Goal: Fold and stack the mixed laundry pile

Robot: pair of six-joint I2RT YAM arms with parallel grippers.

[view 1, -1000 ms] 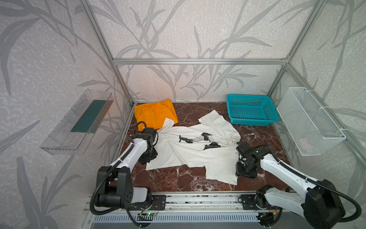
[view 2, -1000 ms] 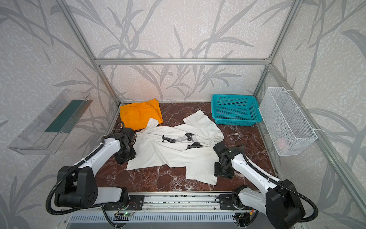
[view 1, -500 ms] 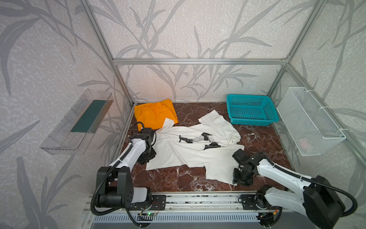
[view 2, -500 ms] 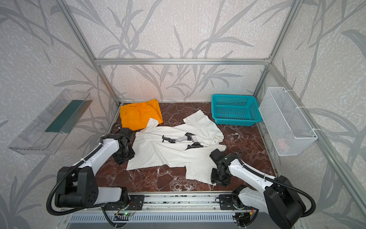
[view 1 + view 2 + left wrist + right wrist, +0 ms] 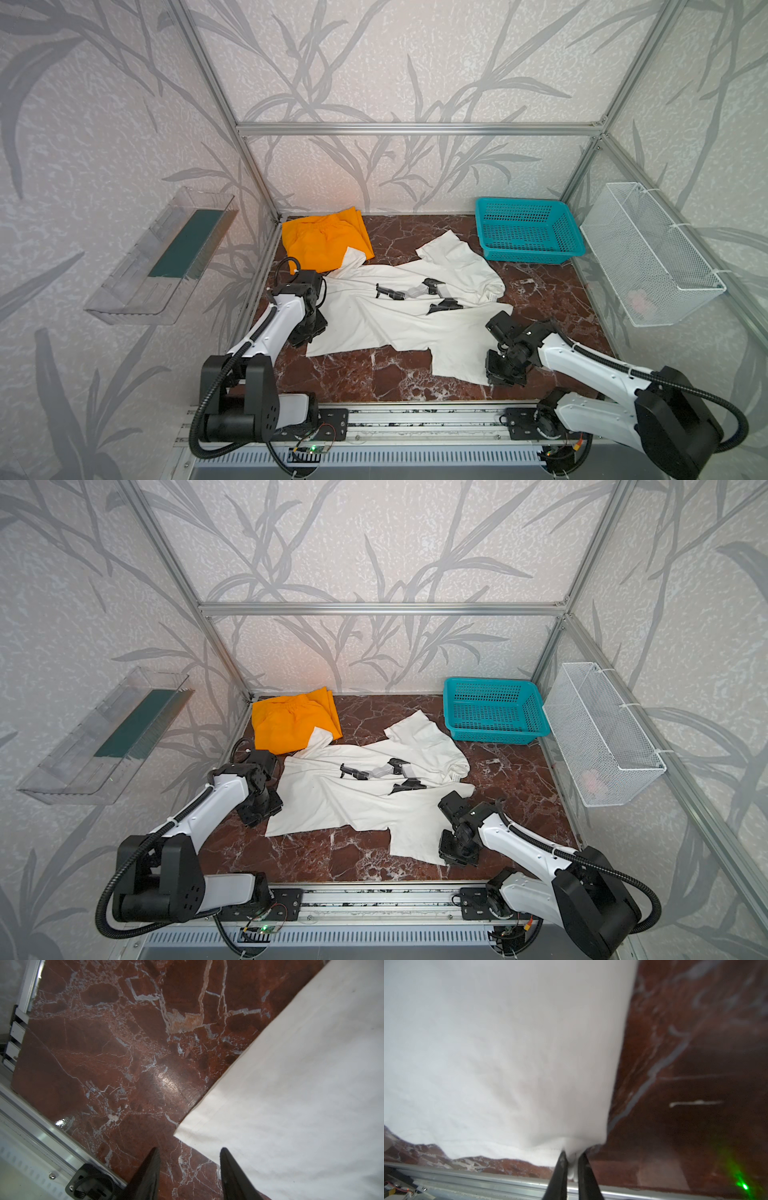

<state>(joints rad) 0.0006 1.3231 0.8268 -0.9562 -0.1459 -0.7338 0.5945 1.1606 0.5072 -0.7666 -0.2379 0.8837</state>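
A white shirt [image 5: 395,324] [image 5: 353,800] with a black-grey print lies spread on the marble table [image 5: 374,374]. Orange trousers [image 5: 320,241] [image 5: 286,725] lie at the back left, a shirt sleeve overlapping their edge. My left gripper [image 5: 309,332] [image 5: 189,1148] hangs open at the shirt's left side. Marble and a bit of the shirt's edge show between its fingers, and the shirt's corner [image 5: 301,1095] lies just ahead. My right gripper [image 5: 496,376] [image 5: 573,1152] is shut on the hem at the shirt's front right corner [image 5: 508,1043].
A teal basket [image 5: 528,232] stands at the back right. A white wire basket [image 5: 648,257] hangs on the right wall and a clear shelf [image 5: 166,253] on the left wall. The metal rail [image 5: 415,415] runs along the front edge.
My right gripper has moved down the shirt's right edge to the front corner and closed on the hem. The left gripper has barely moved.
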